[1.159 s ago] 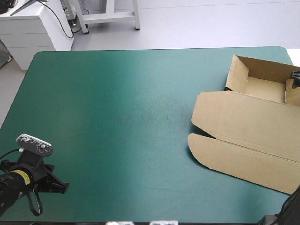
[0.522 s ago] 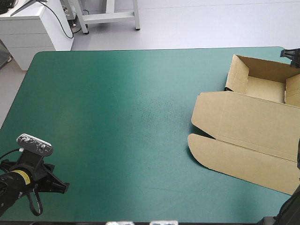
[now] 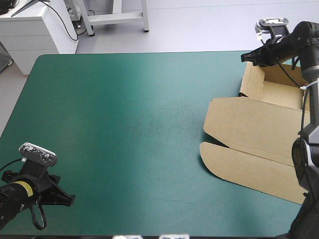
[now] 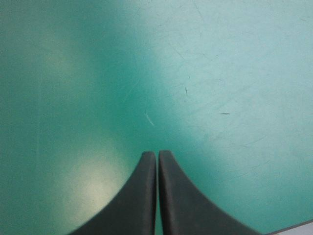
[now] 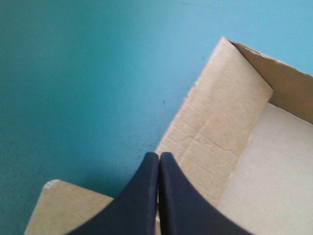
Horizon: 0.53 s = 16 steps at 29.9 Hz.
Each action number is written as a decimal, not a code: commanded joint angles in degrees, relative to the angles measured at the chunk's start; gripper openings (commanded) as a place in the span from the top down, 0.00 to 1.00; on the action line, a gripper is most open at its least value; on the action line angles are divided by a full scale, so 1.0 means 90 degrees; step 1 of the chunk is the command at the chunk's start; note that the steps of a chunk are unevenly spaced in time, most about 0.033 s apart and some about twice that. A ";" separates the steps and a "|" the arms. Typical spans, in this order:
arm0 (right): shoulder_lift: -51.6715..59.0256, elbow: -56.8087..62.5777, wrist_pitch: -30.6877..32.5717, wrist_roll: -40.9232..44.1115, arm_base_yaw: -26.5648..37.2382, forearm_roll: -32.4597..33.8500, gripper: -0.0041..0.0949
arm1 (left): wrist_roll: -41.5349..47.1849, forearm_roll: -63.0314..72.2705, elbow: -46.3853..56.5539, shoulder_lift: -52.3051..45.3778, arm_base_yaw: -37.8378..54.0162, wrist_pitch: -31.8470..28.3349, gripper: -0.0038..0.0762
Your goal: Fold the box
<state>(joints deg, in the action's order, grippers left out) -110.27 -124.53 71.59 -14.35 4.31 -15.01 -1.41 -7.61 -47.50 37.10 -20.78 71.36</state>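
The brown cardboard box (image 3: 259, 134) lies on the right side of the counter, whose teal-green cover (image 3: 124, 124) is bare everywhere else. Its far end, near the far right corner, stands up as an open tray with raised walls. The lid lies flat toward the near edge, with two rounded flaps pointing at the counter's middle. The lid's free edge runs off past the right edge of the high view.

The right arm (image 3: 294, 40) reaches over the far edge and hangs above the tray's far-left corner. The right jaws are pressed together into one point and hold nothing. In the right wrist view, the black fingers (image 5: 146, 196) aim down at the foot of the tray's side wall (image 5: 220, 122), where it meets the lid. This looks like a pose for pushing or nudging a wall with closed tips, not for pinching board. Whether the tips touch the wall I cannot tell, since the view looks straight along them.

The left arm (image 3: 25, 191) sits low at the near left corner, well apart from the box. The left jaws are likewise closed tight and empty, their fingers (image 4: 142, 196) over bare cover. That arm is probably idle there to keep clear of the work.

The tray is formed and the lid is open, so the folding seems well advanced.
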 commanded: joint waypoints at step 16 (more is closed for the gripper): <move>0.3173 0.2973 -0.0027 -0.0480 -0.0785 -0.0143 0.97 | 0.0156 0.0102 -0.0144 0.0020 -0.0021 -0.0601 0.96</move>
<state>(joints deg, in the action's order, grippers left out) -88.22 -102.09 71.59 -16.10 -2.42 -14.21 -1.19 -6.52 -47.50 37.10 -20.78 69.91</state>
